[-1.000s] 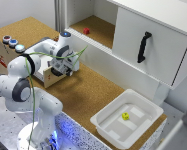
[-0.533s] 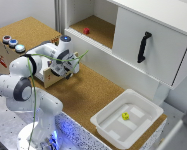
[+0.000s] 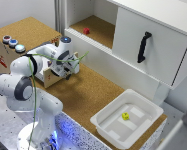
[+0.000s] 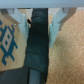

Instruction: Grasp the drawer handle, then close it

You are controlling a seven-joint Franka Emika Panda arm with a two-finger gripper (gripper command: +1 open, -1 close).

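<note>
Black curved drawer handle (image 4: 38, 45) between jaws.

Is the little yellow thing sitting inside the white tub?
Yes, the little yellow thing lies on the floor of the white tub in the exterior view.

You'll see the drawer handle (image 4: 39, 47) as matt black, wrapped in overlapping bands of tape. The drawer (image 3: 55, 77) front is pale raw plywood with blue printed markings (seen in the wrist view). The worktop (image 3: 90, 92) looks like speckled cork, rough. The tray (image 3: 105, 127) is smooth white plastic; the cabinet door (image 3: 163, 55) is matt white.
</note>
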